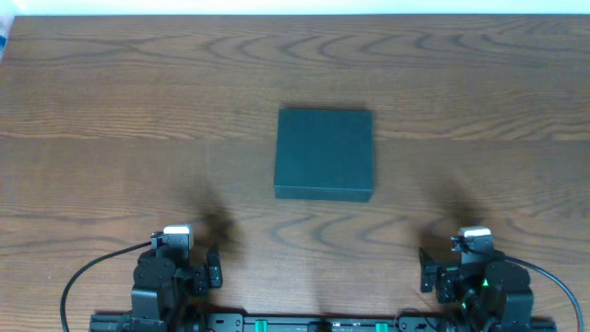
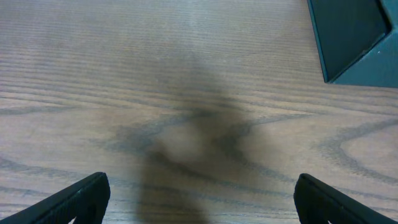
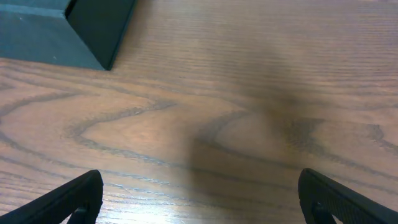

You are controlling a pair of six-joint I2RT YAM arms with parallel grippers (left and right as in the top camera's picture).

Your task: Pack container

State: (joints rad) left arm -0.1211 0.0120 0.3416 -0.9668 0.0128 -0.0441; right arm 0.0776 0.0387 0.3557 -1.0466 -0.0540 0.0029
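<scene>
The container (image 1: 324, 153) is a dark teal-green box with its lid shut, lying flat in the middle of the table. A corner of it shows at the top right of the left wrist view (image 2: 357, 40) and at the top left of the right wrist view (image 3: 68, 31). My left gripper (image 1: 194, 267) sits at the near left edge, open and empty, its fingers wide apart over bare wood (image 2: 199, 199). My right gripper (image 1: 442, 267) sits at the near right edge, open and empty (image 3: 199, 199). No snack packets are in view.
The wooden table (image 1: 111, 138) spreads to all sides of the box. A pale strip runs along its far edge (image 1: 295, 7). Black cables (image 1: 92, 272) trail from both arm bases at the near edge.
</scene>
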